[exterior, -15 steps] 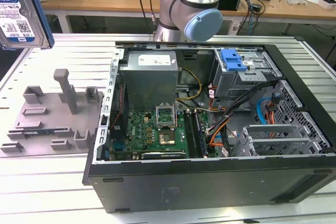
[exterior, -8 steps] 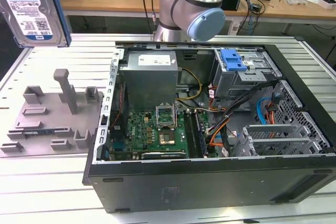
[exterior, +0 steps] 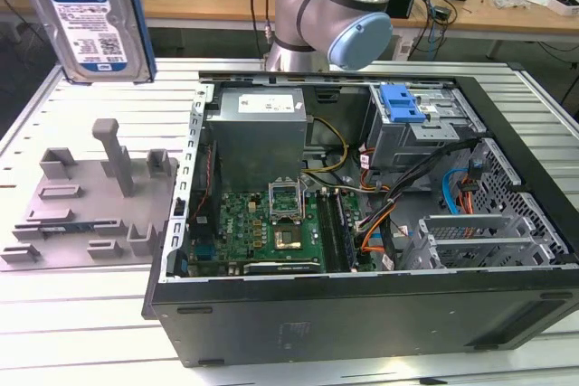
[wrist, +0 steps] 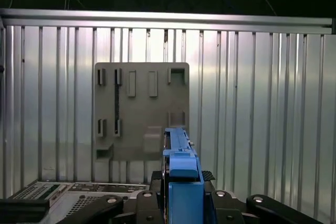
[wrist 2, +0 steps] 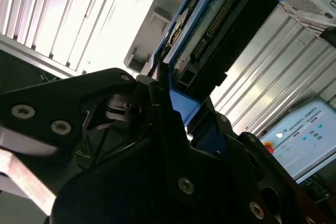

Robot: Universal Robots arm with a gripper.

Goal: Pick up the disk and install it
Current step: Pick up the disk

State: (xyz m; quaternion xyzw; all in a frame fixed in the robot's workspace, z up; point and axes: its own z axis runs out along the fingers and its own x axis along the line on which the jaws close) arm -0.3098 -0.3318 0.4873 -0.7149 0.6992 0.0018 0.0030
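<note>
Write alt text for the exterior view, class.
A flat silver hard drive in a blue plastic bracket hangs high at the exterior view's left, above a grey plastic fixture plate on a ribbed metal table. An open black computer case lies to the exterior view's right.

Counter [exterior: 81, 314] carrying an open computer case [exterior: 362, 323] laid on its side, with a fixture plate [exterior: 72, 214] just beside it on the exterior view's left, the disk [exterior: 90, 29] suspended above that plate, and the robot arm [exterior: 335, 15] rising behind the case.
</note>
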